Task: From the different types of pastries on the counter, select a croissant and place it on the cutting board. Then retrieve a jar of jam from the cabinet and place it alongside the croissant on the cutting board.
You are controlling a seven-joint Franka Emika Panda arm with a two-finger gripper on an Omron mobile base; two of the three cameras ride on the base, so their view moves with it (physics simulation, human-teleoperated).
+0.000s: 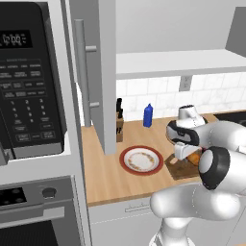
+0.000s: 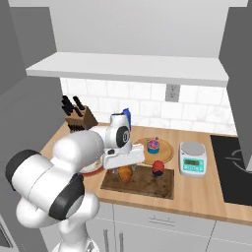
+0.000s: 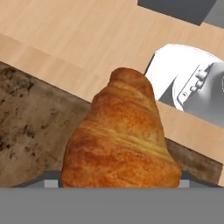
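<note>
My arm (image 2: 74, 152) is built of fat, glossy white segments, rounded like bulging sleeves. Each joint ends in a dark, near-black ring or cap, and one large round grey cap faces out at my elbow (image 1: 214, 166). My wrist (image 2: 119, 135) carries a black band with a small circular disc. My hand (image 2: 123, 158) is a flat, boxy white block.

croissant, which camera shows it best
The hand view: the croissant sits close up, its ridged crust sharp, over the cutting board. In the right base view it is a small shape under the gripper; the left base view gives an orange sliver.
</note>
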